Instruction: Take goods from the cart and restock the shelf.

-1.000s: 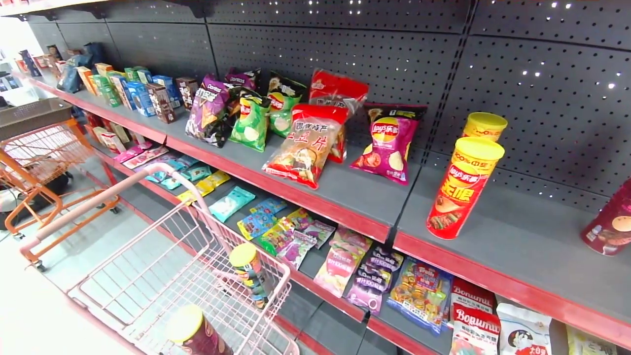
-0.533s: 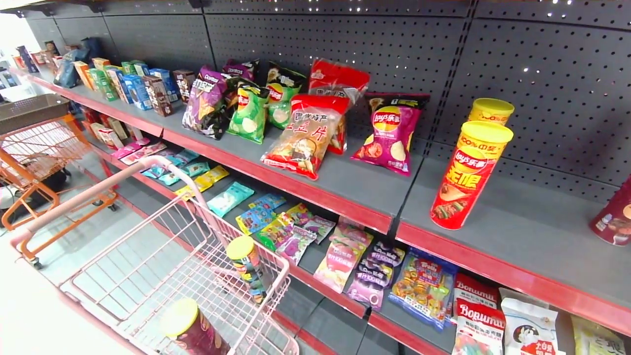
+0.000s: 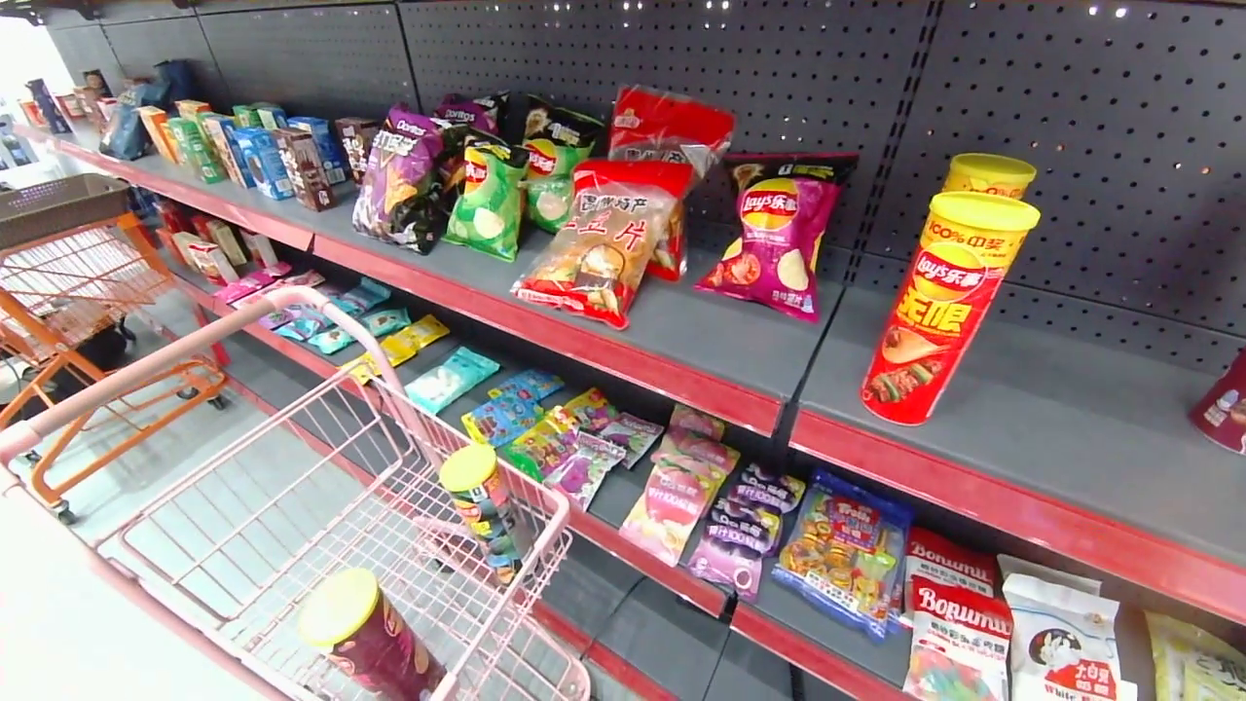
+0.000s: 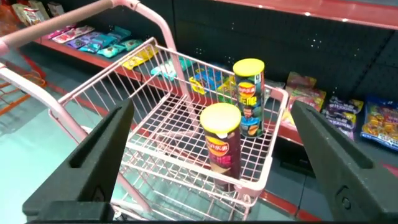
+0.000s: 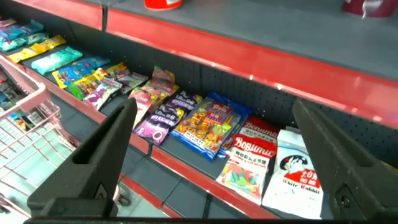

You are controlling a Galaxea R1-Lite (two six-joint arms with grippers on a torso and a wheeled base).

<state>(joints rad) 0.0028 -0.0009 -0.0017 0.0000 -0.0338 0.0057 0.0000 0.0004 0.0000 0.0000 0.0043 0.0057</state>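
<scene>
A pink wire cart (image 3: 146, 375) stands at the lower left before the shelf. It holds two upright chip cans with yellow lids: a maroon can (image 3: 362, 638) near its front corner and a multicoloured can (image 3: 484, 511) against the wall nearest the shelf. In the left wrist view my left gripper (image 4: 211, 112) is open, facing the cart (image 4: 155, 124) with the maroon can (image 4: 222, 149) and the multicoloured can (image 4: 250, 96). On the grey upper shelf (image 3: 1051, 428) stand a red chip can (image 3: 939, 307), another yellow-lidded can (image 3: 988, 175) behind it, and a dark red can (image 3: 1222, 404). My right gripper (image 5: 214, 107) is open, facing the lower shelf.
Chip bags (image 3: 604, 243) and boxes (image 3: 263, 161) fill the upper shelf's left part. Candy packets (image 3: 681, 497) and bags (image 5: 211, 124) lie on the lower shelf. An orange cart (image 3: 88, 282) stands at far left. Bare shelf lies right of the red can.
The whole head view has shifted a little, so the camera moved. The cans in the cart and the goods on the shelf keep their places.
</scene>
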